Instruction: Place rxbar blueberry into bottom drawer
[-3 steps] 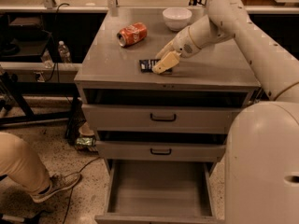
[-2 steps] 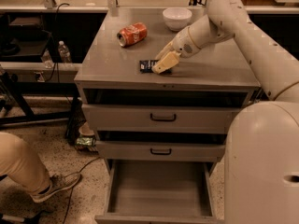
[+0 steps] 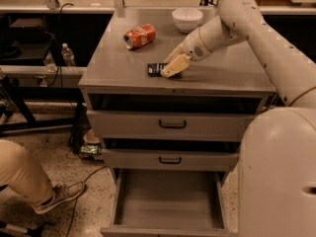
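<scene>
The rxbar blueberry [image 3: 155, 69], a small dark flat bar, lies on the grey cabinet top near its front edge. My gripper [image 3: 171, 66] is down on the cabinet top at the bar's right end, touching or covering that end. The arm reaches in from the upper right. The bottom drawer [image 3: 168, 199] is pulled out below, and its plain grey inside shows nothing in it.
A red soda can [image 3: 139, 36] lies on its side at the back left of the cabinet top. A white bowl [image 3: 187, 19] stands at the back. The two upper drawers [image 3: 173, 125] with black handles are shut. A person's leg and shoe [image 3: 29, 179] are on the floor at left.
</scene>
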